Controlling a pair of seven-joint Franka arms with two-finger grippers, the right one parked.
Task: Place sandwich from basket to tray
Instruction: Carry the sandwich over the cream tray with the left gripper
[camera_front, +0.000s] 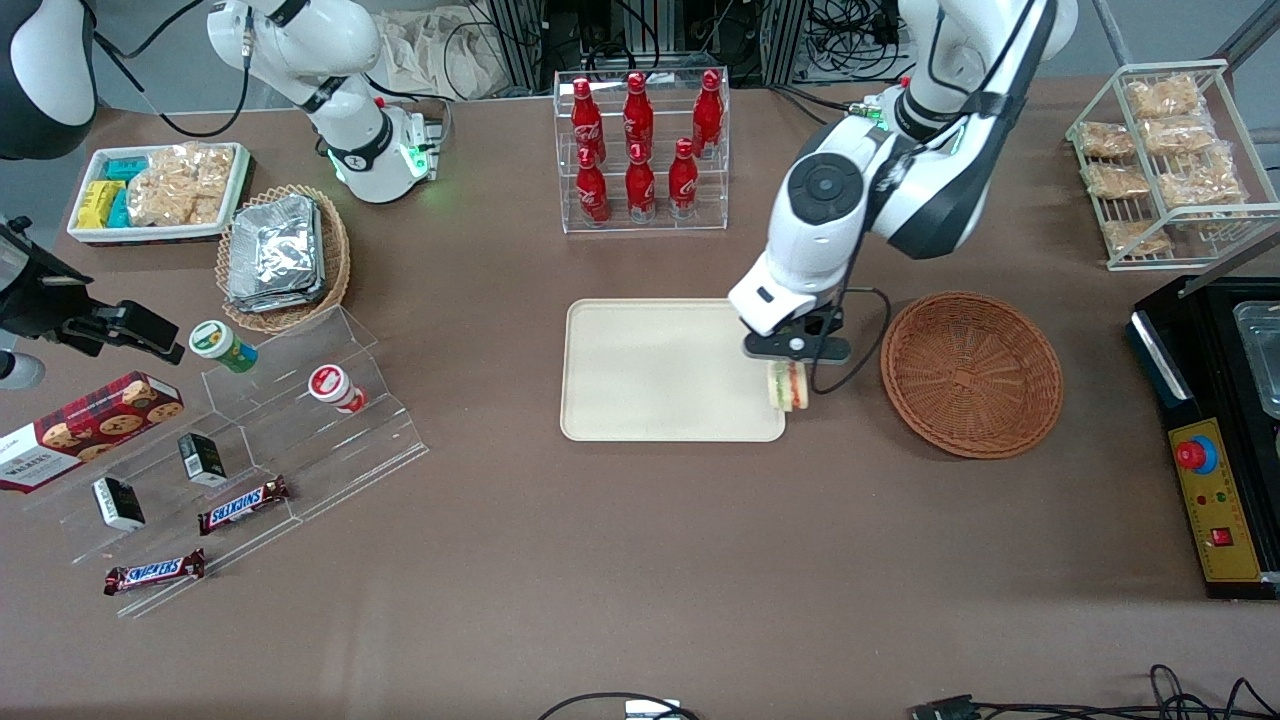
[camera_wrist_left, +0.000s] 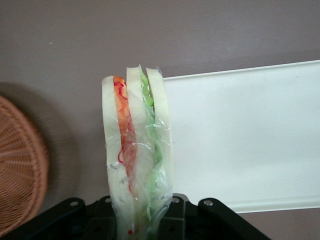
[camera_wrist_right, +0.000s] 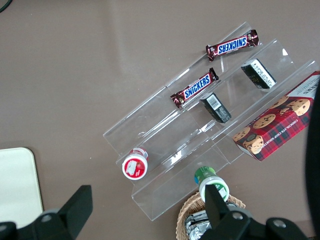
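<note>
Sandwich grip comes first: the black two-finger end effector of the white left arm is clamped on the small triangular sandwich of white bread with green, orange and red filling, wrapped in clear film. In the wrist view the wedge stands on edge, its base pinched in the black end effector, with the orange and red layers on one side and the green layer on the other.

From the front camera the sandwich hangs over the edge of the flat rectangular cream plastic tray, at the corner that is nearer to the camera and toward the working arm's end of the worktop. It does not touch the tray. The wrist view shows the tray just beside the wedge and brown worktop past its tip.

The round, shallow, reddish-brown wicker basket sits on the brown worktop beside the tray, toward the working arm's end, with nothing in it. Its woven rim also shows in the wrist view.

Farther from the front camera than the tray stands a clear acrylic rack of red bottles.
</note>
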